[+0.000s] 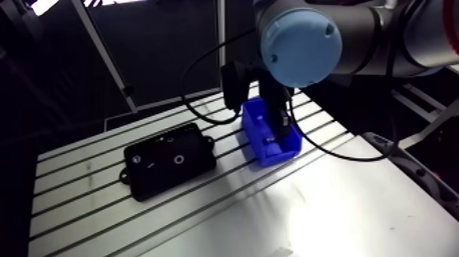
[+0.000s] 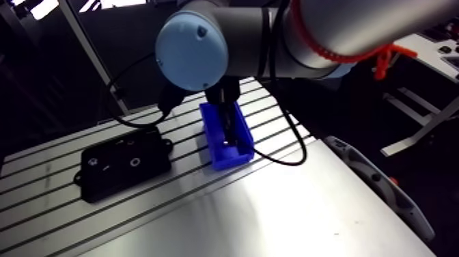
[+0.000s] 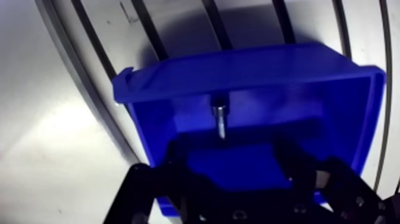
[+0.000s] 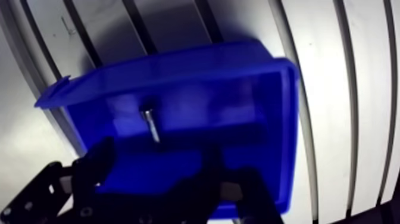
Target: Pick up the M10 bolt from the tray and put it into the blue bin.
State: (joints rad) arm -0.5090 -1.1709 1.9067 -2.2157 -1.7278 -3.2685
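Fingers (image 3: pixel 297 170) are hanging apart over bin (image 3: pixel 250 56); I'm seeing bolt (image 3: pixel 220 119) lying inside, shank pointing at gripper (image 3: pixel 233 164); tray (image 1: pixel 171 160) sitting beside.

Robotics lab bench: slotted aluminium table (image 1: pixel 341 205), blue parts bin (image 1: pixel 276 157), black tray (image 1: pixel 167 174)

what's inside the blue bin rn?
One bolt lies on the floor of the blue bin, ahead of the open gripper, not held. The gripper hides the floor's near part.
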